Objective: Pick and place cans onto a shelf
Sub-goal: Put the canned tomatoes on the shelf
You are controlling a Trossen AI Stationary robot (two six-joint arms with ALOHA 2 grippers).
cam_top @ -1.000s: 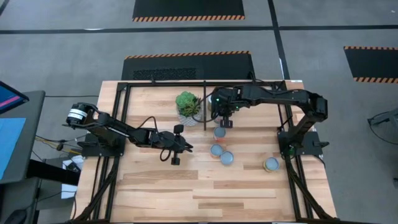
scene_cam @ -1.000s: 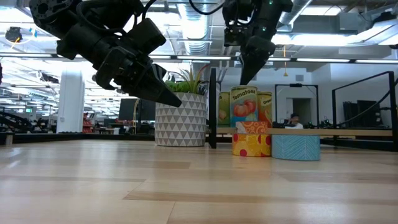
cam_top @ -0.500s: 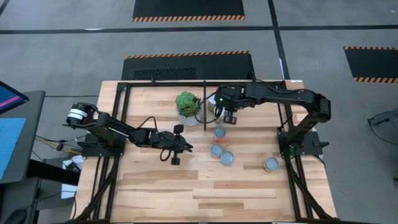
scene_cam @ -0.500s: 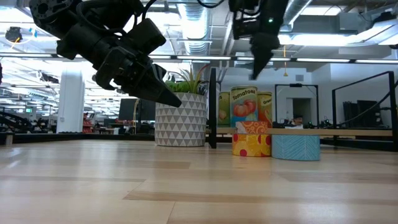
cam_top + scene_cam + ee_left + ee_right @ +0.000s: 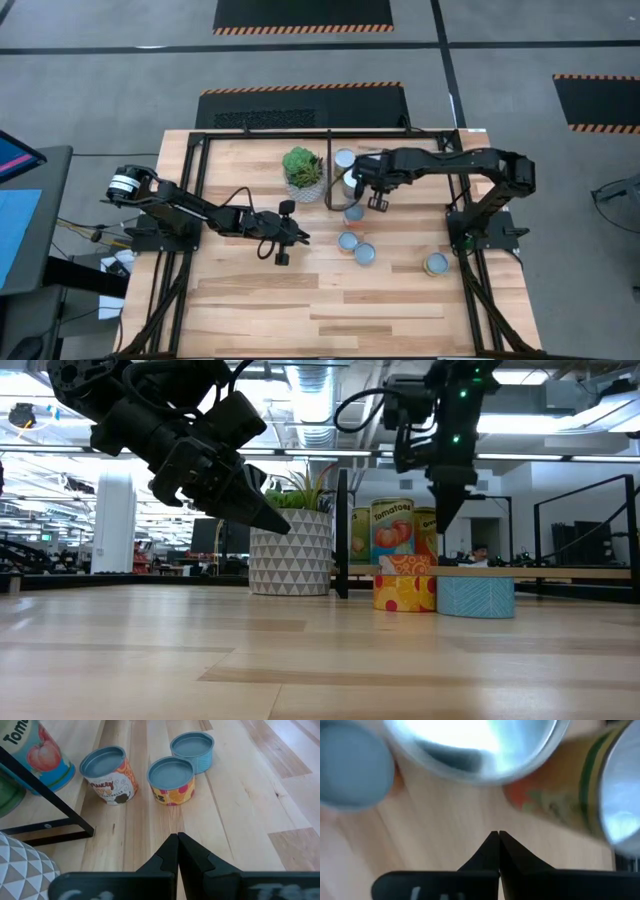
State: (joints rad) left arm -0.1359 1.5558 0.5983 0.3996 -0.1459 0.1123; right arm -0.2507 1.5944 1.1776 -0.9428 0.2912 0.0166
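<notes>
The shelf (image 5: pixel 262 132) spans the table's far part, split by a centre bar (image 5: pixel 342 530). Two silver-topped cans (image 5: pixel 344 158) (image 5: pixel 352 180) stand upright just right of that bar; the low view shows a tomato-label can (image 5: pixel 392 525) there. Three blue-topped cans (image 5: pixel 353 212) (image 5: pixel 347 241) (image 5: pixel 365 254) stand on the table in front, and one more (image 5: pixel 436 264) stands near the right arm's base. My right gripper (image 5: pixel 378 202) (image 5: pixel 442 528) is shut, points down, and hangs above and beside the nearest front can. My left gripper (image 5: pixel 302 237) (image 5: pixel 177 837) is shut and hovers left of the front cans.
A green succulent in a white patterned pot (image 5: pixel 303 170) (image 5: pixel 290 550) stands left of the centre bar. The shelf's black side rails (image 5: pixel 190 200) run down both table sides. Bare wood lies along the near half of the table (image 5: pixel 330 310).
My right gripper has left the spot over the shelf cans, rising first and then sinking again. It has gone toward the table's right and near edges and rolled at the wrist. The two silver-topped cans now show uncovered.
</notes>
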